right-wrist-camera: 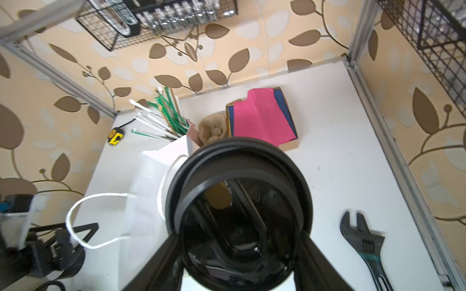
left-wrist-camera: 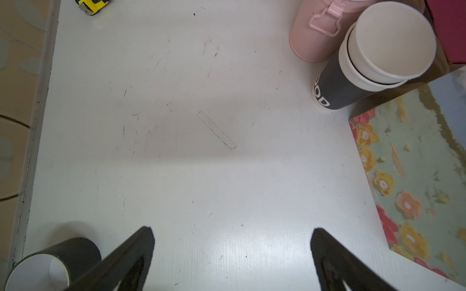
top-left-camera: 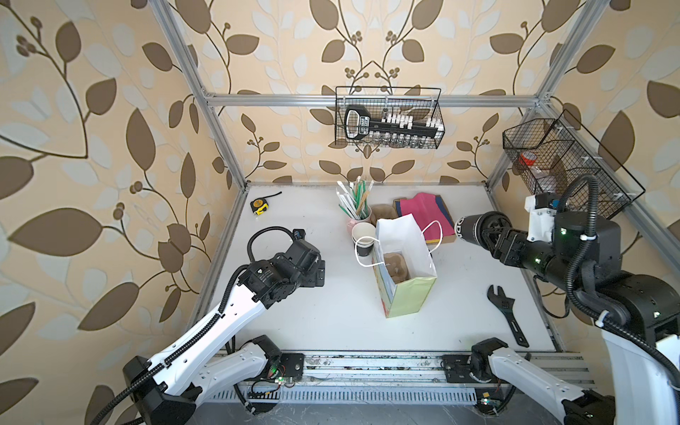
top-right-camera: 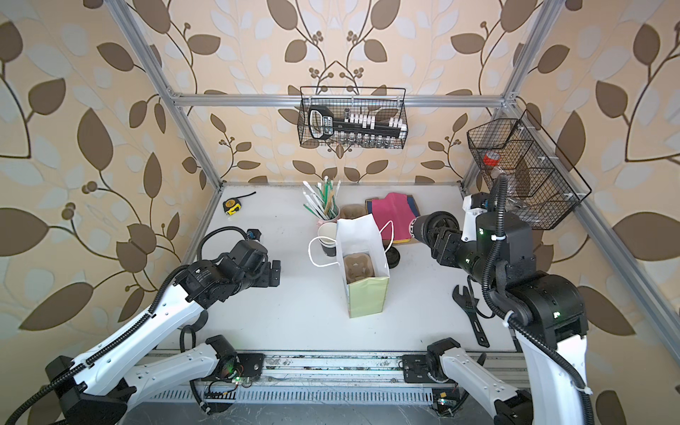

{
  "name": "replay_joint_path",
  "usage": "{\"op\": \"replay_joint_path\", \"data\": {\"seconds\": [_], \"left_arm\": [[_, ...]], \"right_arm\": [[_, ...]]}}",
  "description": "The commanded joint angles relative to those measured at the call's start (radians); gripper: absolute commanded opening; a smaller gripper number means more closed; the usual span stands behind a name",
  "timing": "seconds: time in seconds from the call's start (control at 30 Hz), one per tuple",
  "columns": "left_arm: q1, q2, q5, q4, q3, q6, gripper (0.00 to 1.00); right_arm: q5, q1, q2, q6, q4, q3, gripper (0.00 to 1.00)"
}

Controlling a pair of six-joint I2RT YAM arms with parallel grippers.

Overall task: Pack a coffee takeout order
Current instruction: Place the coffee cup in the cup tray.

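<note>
My right gripper (top-left-camera: 487,232) (right-wrist-camera: 239,236) is shut on the dark paper cup with a black domed lid (top-left-camera: 473,229) (top-right-camera: 428,226) (right-wrist-camera: 239,201). It holds the cup tipped on its side in the air, right of the open gift bag (top-left-camera: 408,290) (top-right-camera: 368,298). The brown carrier (top-left-camera: 395,266) (top-right-camera: 357,268) lies inside the bag. Behind the bag the pink napkin (top-left-camera: 427,215) (top-right-camera: 392,213) (right-wrist-camera: 262,116) lies flat on a tray at the back. Over bare table left of the bag, my left gripper (top-left-camera: 319,271) (top-right-camera: 275,272) (left-wrist-camera: 232,230) is open and holds nothing.
Stacked lidless cups (top-left-camera: 363,239) (left-wrist-camera: 378,50) and a pink straw holder (top-left-camera: 355,208) stand by the bag's left rear. A second pulp carrier (top-left-camera: 382,213) sits behind. A tape measure (top-left-camera: 259,206), a wrench (top-left-camera: 506,312), a loose black lid (top-right-camera: 392,255) and a fallen cup (left-wrist-camera: 50,264) lie about.
</note>
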Motion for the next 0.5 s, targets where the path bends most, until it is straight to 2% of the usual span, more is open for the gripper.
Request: {"op": "replay_joint_path", "data": {"seconds": [0.0,0.17,0.33,0.47], "left_arm": [[0.004,-0.017,-0.002,0.009,-0.007,0.014,0.99],[0.004,-0.012,0.000,0.009,-0.007,0.015,0.99],[0.004,-0.011,-0.009,0.006,-0.007,0.014,0.99],[0.004,-0.014,-0.013,0.006,-0.008,0.015,0.99]], "right_arm": [[0.019,0.088,0.046,0.029,-0.040,0.075,0.00],[0.139,0.324,0.123,0.093,-0.054,0.194,0.00],[0.399,0.633,0.285,0.175,-0.186,0.370,0.00],[0.467,0.728,0.413,0.207,-0.277,0.512,0.00]]}}
